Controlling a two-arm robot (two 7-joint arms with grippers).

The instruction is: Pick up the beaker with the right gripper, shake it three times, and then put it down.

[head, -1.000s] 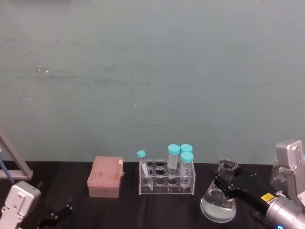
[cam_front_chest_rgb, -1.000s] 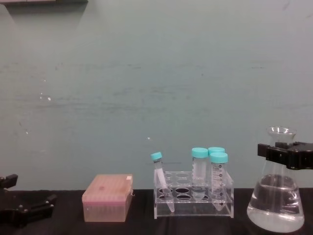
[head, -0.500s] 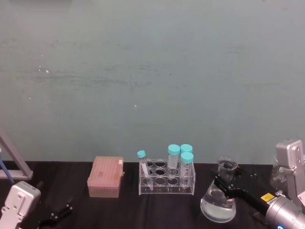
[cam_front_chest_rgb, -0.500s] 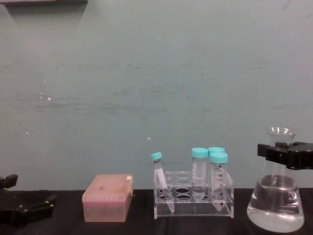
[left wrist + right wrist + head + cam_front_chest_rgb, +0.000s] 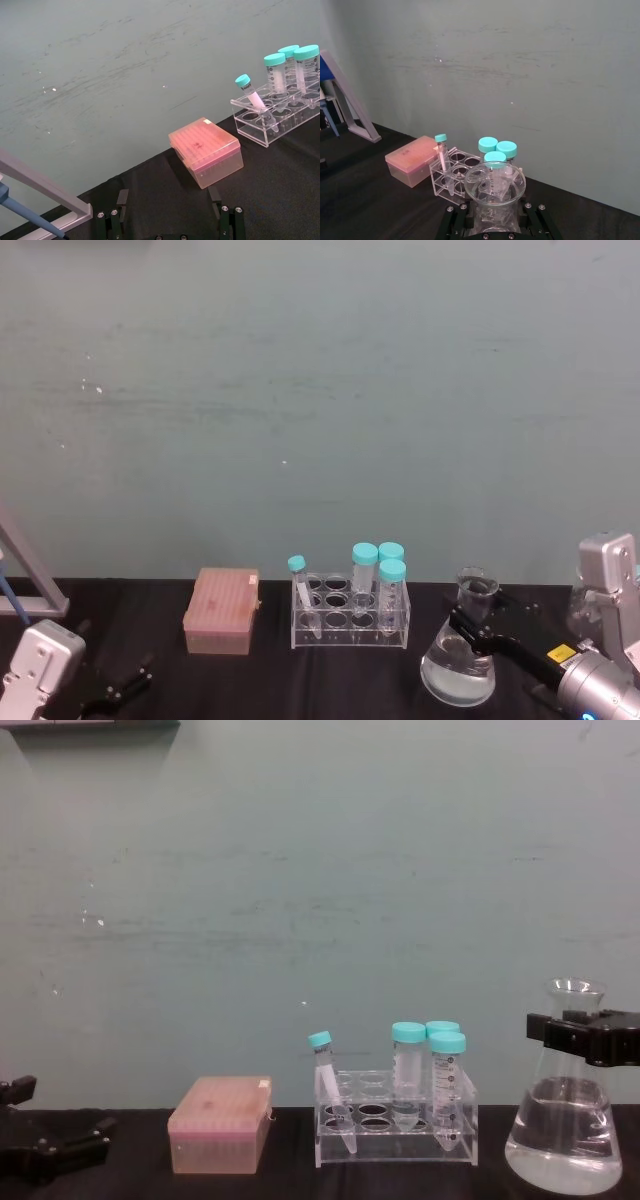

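Jaws of my right gripper (image 5: 495,214) stand on either side of the narrow neck of the clear glass conical beaker (image 5: 565,1140), just under its flared rim. In my right wrist view they sit tight against the glass, so I judge them closed on it. From the chest the black block of that gripper crosses the neck, with the wide base hanging straight below.

The beaker is upright at the right end of the black bench (image 5: 130,1185), apart from the clear plastic rack of teal-capped tubes (image 5: 395,1125) on its left. Its base sits down at bench level. I cannot tell whether it rests on the cloth or hangs a hair above it. The clear liquid lies flat and calm in the lower part.

My left gripper (image 5: 169,205) is parked low at the left end of the bench with its thin fingers spread open, near the pink lidded box (image 5: 220,1125).

As for progress, I judge the grasp to be made. The level liquid and the low base suggest no shake is under way. Nothing tells me whether the three shakes are ahead of me or already done. Either way, opening the jaws and drawing the arm back is not yet done.
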